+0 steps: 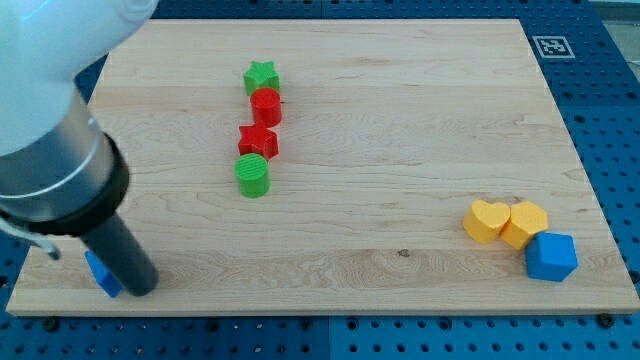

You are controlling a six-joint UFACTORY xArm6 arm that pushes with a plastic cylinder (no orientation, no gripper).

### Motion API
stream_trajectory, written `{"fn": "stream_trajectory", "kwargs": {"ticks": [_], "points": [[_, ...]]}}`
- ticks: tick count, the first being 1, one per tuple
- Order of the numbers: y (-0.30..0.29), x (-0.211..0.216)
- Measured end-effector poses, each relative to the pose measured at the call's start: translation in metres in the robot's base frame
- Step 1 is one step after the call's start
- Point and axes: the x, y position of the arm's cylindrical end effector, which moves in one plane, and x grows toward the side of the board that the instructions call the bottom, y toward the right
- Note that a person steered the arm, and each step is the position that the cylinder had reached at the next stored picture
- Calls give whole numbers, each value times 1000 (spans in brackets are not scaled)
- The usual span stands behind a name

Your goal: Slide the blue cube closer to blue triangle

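The blue cube [551,257] sits at the view's bottom right, touching a yellow hexagonal block [524,222]. The blue triangle [100,273] lies at the view's bottom left corner, mostly hidden behind my rod. My tip [142,288] rests on the board right beside the blue triangle, on its right side, far from the blue cube.
A yellow heart [487,220] touches the yellow hexagonal block on its left. A column of blocks stands upper middle: green star [261,76], red cylinder [266,105], red star [258,140], green cylinder [252,174]. The arm's white and grey body [50,120] fills the view's top left.
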Motion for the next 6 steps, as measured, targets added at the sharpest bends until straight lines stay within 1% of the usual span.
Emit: {"fn": "stream_trajectory", "kwargs": {"ticks": [1, 2, 3, 4, 5, 6], "points": [[78, -5], [161, -26], [231, -63], [300, -122], [404, -127], [459, -46]]}}
